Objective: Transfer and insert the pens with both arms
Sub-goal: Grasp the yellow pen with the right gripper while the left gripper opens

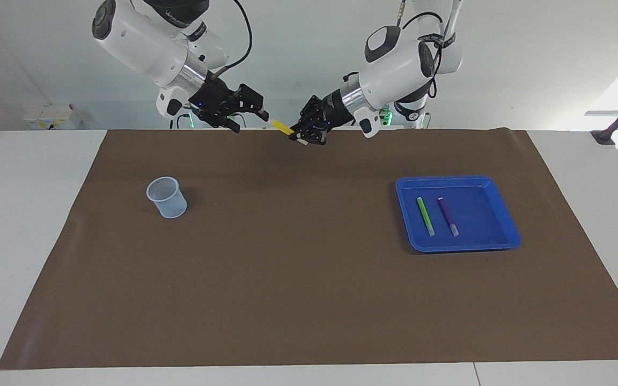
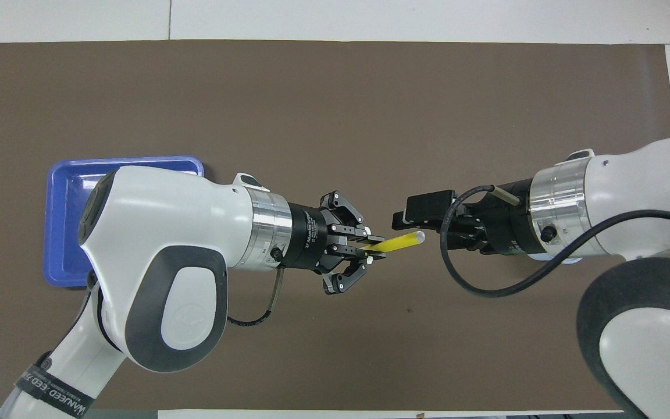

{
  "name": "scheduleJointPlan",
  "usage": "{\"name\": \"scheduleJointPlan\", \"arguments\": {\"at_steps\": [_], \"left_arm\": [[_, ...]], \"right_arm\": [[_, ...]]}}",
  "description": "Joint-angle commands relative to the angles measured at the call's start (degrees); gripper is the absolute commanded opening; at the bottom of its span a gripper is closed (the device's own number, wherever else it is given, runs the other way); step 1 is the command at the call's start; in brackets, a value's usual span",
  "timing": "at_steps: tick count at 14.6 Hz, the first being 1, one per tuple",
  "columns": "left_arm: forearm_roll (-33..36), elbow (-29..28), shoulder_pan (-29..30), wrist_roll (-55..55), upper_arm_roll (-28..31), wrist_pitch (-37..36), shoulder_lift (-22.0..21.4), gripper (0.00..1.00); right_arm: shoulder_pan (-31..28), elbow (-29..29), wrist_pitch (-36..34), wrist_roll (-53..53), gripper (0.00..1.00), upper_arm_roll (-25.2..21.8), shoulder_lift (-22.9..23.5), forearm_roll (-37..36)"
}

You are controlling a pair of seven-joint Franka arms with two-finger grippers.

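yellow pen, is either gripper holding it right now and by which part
The left gripper holds the yellow pen near its whitish cap end, with the coloured barrel end sticking out toward the right gripper, which is open around that tip and holds nothing yet.

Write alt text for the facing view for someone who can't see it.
Above the brown mat, the left gripper holds a yellow pen out toward the open right gripper. A green pen and a purple pen lie in a blue tray; a clear cup stands toward the right arm's end.
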Motion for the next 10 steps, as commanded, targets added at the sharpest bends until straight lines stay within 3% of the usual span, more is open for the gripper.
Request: {"name": "scheduleJointPlan", "arguments": {"at_steps": [1, 2, 7, 10], "left_arm": [[-2.01, -2.31, -0.8, -0.41, 0.58, 1.57, -2.35, 0.0], [-2.36, -2.31, -0.8, -0.5, 0.58, 1.84, -2.35, 0.0], [-3.15, -2.75, -0.8, -0.5, 0.58, 2.89, -2.44, 0.0], [-3.33, -2.75, -0.8, -0.5, 0.5, 3.42, -2.44, 0.0]], "right_arm": [[0.81, -3.12, 2.41, 0.45, 0.8, -0.02, -2.13, 1.33], [0.82, -3.21, 2.32, 0.53, 0.73, -0.02, -2.13, 1.24], [0.81, -3.03, 2.15, 0.53, 0.73, 0.07, -2.13, 1.33], [0.82, -2.86, 1.53, 0.97, 0.66, 0.16, -2.13, 1.85]]}}
